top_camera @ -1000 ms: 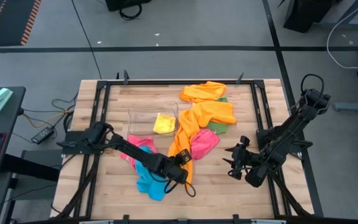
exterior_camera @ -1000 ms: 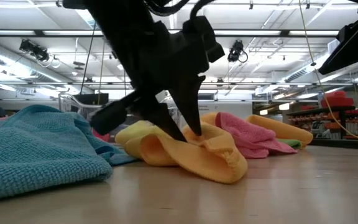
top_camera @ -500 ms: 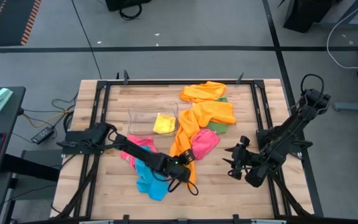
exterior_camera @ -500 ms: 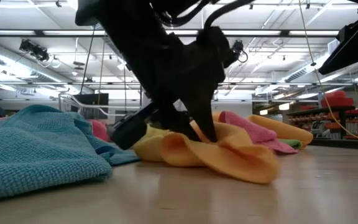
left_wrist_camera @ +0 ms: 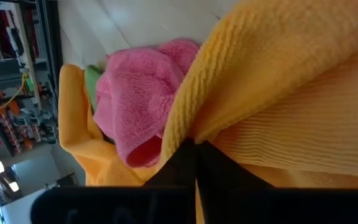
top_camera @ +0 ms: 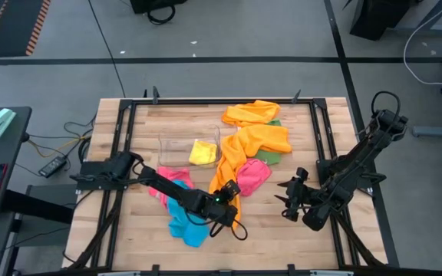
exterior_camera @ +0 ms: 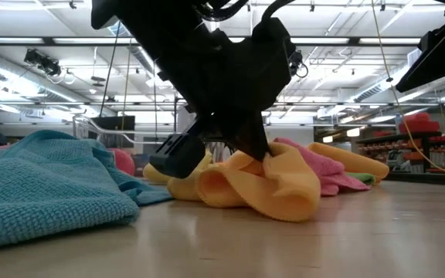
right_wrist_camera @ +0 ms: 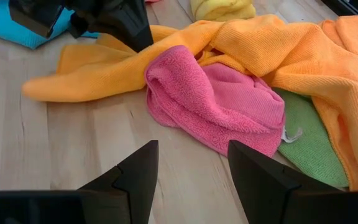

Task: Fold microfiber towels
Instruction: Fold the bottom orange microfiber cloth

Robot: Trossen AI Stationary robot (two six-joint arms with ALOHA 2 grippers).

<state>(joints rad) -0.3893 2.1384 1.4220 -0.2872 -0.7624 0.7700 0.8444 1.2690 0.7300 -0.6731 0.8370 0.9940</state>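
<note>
A long orange towel [top_camera: 244, 149] lies across the table's middle, its near end bunched under my left gripper [top_camera: 227, 195], which is shut on it. The low view [exterior_camera: 257, 150] and the left wrist view [left_wrist_camera: 196, 146] show this gripper too. A pink towel [top_camera: 252, 175] lies right of the orange one, with a green towel [top_camera: 271, 159] behind it. A blue towel [top_camera: 183, 222] lies at the near left. My right gripper [top_camera: 290, 198] is open and empty, right of the pink towel [right_wrist_camera: 216, 99]. My left gripper pinches a fold at the orange towel's near end [left_wrist_camera: 229, 118] between its two shut fingers. The fingers slant down from the table's left. The pinched part [exterior_camera: 273, 158] is raised, and loose loops below it [exterior_camera: 230, 189] rest slack on the table.
A clear bin [top_camera: 171, 149] at the far left of centre holds a yellow towel [top_camera: 202, 151]. A second orange towel [top_camera: 252, 113] lies at the far edge. Another pink towel [top_camera: 171, 180] lies under my left arm. Bare wood shows at the near right.
My left gripper, shut on the orange towel's near end, has gone toward the far and right edges and a little up. The end has been drawn back over the towel and bunched into a higher fold. The towel's far part has stayed where it was.
</note>
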